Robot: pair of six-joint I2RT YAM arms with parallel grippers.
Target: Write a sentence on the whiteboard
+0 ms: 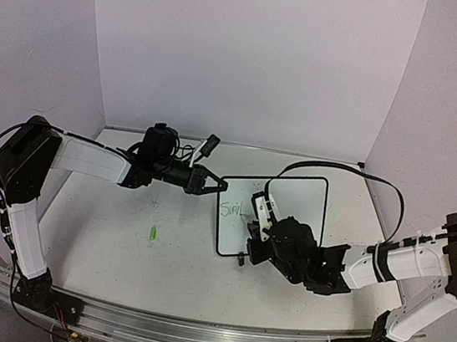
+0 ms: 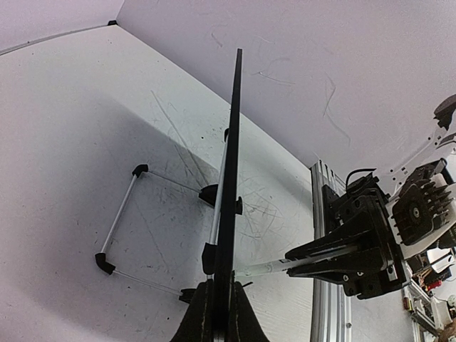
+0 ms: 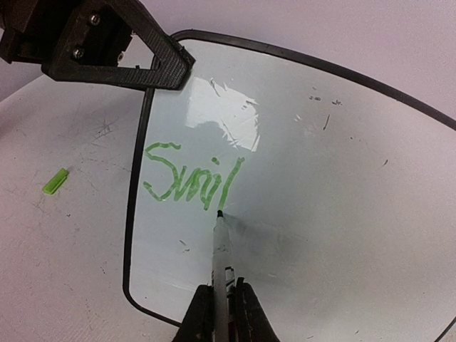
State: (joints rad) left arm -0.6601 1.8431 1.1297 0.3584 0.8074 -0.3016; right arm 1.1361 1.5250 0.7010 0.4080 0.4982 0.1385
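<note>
One light, stiff, glossy whiteboard [image 1: 301, 199] sits propped mid-table; it would probably skid under pen pressure, so its left frame edge is the sensible hold. The left gripper [image 2: 219, 296] pinches that edge; the right gripper [image 3: 221, 303] clamps a marker [image 3: 220, 246], tip touching the sentence [image 3: 192, 178] at "Smil".

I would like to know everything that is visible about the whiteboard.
The whiteboard is small, glossy white, with a thin black frame and rounded corners. It seems propped on a thin metal stand with black corners, on the table. The left gripper clamps its left edge. Green writing, about "Smil", begins at the left. The marker in the right gripper touches its surface after the last letter.
</note>
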